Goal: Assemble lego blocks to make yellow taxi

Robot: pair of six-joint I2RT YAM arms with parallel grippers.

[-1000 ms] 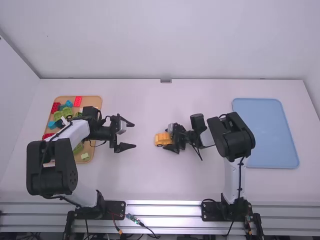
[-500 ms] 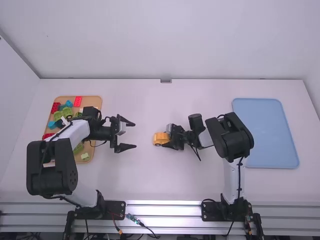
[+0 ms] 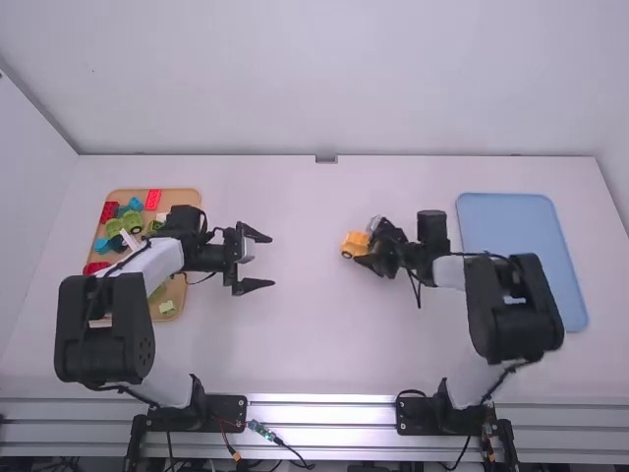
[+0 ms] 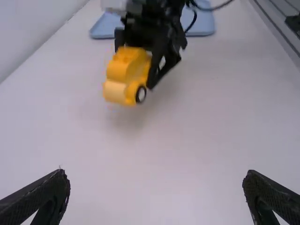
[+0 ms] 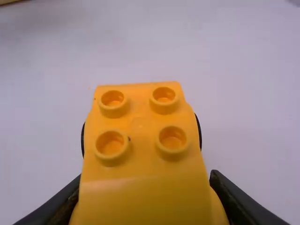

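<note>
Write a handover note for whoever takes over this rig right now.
Left gripper: open, nothing between its fingers, beside the tan tray.
Right gripper: shut on the yellow taxi, holding it above the table.
Other blocks: red, green and blue ones on the tan tray.
Done: the taxi looks assembled, yellow body on black wheels.
Left: probably just setting it down, perhaps on the blue tray; keep the grip until it is supported.

Bright, diffuse light, glare on the metal rail (image 3: 319, 412), soft shadow beneath the blurred yellow taxi (image 4: 121, 74)
</note>
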